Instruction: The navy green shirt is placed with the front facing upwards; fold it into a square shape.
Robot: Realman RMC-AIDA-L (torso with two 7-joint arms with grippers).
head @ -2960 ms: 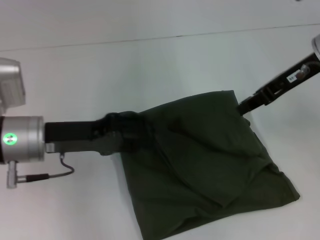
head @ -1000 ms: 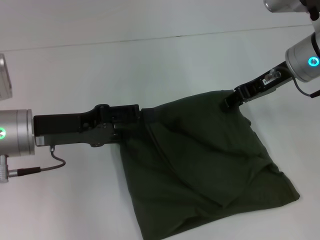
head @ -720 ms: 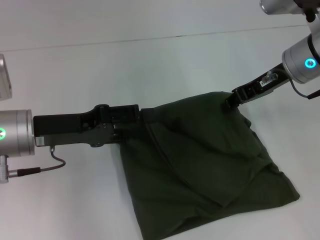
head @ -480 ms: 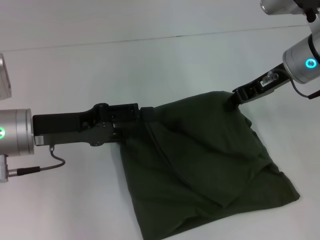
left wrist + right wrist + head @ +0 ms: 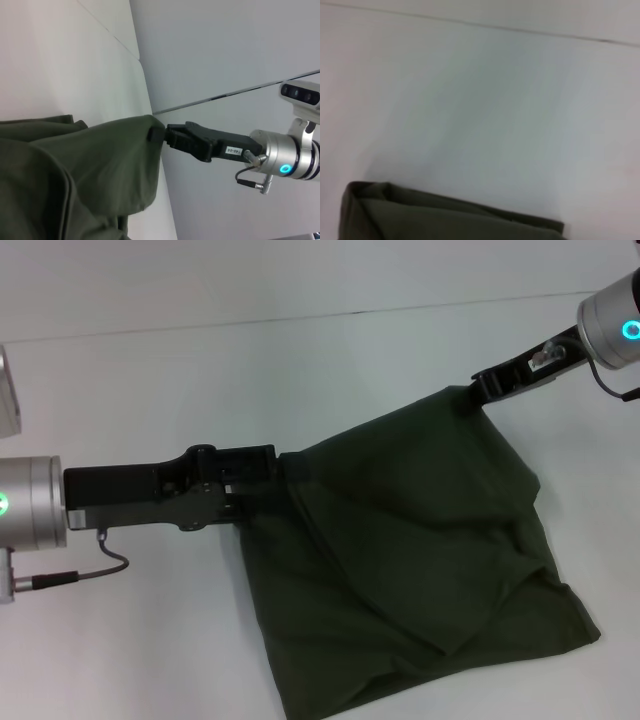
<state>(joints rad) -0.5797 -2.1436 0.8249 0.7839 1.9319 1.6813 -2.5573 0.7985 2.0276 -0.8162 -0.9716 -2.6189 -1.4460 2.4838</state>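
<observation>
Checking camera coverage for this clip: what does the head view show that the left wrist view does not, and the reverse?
Only the head view shows the left tool at one far corner of the navy green shirt, and the whole shirt spread toward the near edge of the white table. Only the left wrist view shows the lifted corner from the side, draping down in folds. Both show the right tool pinching the other far corner, with its arm's blue ring light.

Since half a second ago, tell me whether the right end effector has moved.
Yes. The right end effector has moved toward the seam line on the white table, pulling the shirt corner along.
</observation>
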